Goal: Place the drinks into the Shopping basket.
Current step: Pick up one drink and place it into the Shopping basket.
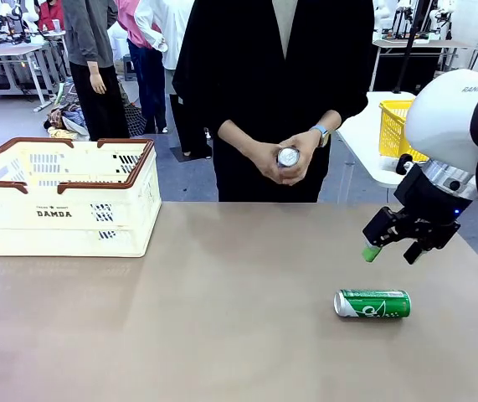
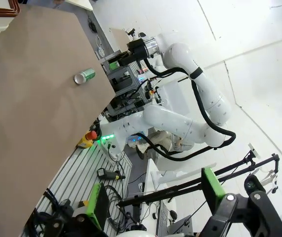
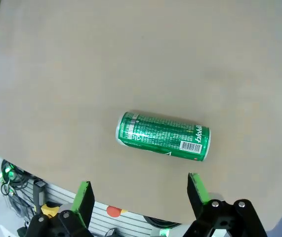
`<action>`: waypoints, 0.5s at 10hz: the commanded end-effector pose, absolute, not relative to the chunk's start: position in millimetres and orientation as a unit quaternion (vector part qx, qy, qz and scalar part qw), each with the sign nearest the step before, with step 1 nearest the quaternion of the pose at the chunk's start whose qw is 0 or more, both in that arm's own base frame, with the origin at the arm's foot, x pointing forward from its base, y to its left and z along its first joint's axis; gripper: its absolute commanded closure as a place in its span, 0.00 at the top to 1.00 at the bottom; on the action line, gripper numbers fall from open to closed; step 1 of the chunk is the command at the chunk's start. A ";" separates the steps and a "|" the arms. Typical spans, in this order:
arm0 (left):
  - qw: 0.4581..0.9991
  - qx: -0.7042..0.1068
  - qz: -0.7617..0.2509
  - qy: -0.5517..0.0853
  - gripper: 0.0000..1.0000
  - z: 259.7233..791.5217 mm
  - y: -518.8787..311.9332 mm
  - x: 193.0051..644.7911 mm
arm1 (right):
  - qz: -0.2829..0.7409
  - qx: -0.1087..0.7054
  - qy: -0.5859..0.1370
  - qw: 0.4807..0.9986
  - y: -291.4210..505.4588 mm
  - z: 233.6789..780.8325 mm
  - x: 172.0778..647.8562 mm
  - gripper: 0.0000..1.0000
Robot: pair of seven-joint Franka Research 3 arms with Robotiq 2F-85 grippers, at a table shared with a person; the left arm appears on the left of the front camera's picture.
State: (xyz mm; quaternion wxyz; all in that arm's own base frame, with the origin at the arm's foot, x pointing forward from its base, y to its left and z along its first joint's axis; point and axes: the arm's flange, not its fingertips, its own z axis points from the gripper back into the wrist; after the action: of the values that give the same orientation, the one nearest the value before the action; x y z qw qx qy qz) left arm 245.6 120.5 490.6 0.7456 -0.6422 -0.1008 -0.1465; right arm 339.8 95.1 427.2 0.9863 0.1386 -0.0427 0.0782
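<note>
A green can (image 1: 372, 303) is lying on its side on the near right part of the table (image 1: 180, 335), its silver end pointing toward the robot's left. The right gripper (image 1: 392, 252) is hovering just above and a little beyond it. Its fingers are spread wide, gripping nothing and staying clear of the can. In the right wrist view the can is lying crosswise on the tabletop ahead of the two green pads (image 3: 195, 181), barcode facing up.

The left gripper (image 2: 155, 194) is hanging off the table's edge. Its fingers are also released and nothing is sitting between them. From its camera the can is showing far off on the tabletop.

Farther back on the left, the basket (image 1: 63, 226) is standing upright on the table, well apart from the can, with its brown handles folded outward. What is lying inside it cannot be told.

At the far side a person is standing, cupping a second can (image 1: 288, 157) in both hands (image 1: 265, 161) with its silver end facing the camera. Its colour is hidden.

Beyond, on the right, a yellow basket (image 1: 402, 126) is sitting on a white side table.
</note>
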 end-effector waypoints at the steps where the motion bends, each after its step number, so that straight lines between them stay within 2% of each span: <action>1: 0.736 -0.653 -0.144 -0.107 1.00 493.6 118.5 244.5 | 0.312 0.219 0.025 0.924 102.0 424.0 346.6 1.00; 2: 0.736 -0.653 -0.144 -0.107 1.00 493.6 118.5 244.5 | 0.524 0.195 0.069 0.826 101.3 421.1 350.7 1.00; 3: 0.736 -0.653 -0.144 -0.107 1.00 493.6 118.5 244.5 | 0.644 0.207 0.072 0.733 94.7 424.2 349.7 1.00; 4: 0.736 -0.653 -0.144 -0.107 1.00 493.6 118.5 244.5 | 0.704 0.183 0.075 0.682 90.4 424.0 347.9 1.00; 5: 0.736 -0.653 -0.144 -0.107 1.00 493.6 118.5 244.5 | 0.723 0.174 0.050 0.666 92.4 423.7 345.4 1.00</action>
State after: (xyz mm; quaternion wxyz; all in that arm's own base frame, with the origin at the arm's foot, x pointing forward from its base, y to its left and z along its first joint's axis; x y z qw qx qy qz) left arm 245.5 120.6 490.7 0.7457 -0.6422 -0.1010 -0.1462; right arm 345.4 102.3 412.4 0.8736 0.1717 0.0240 0.4547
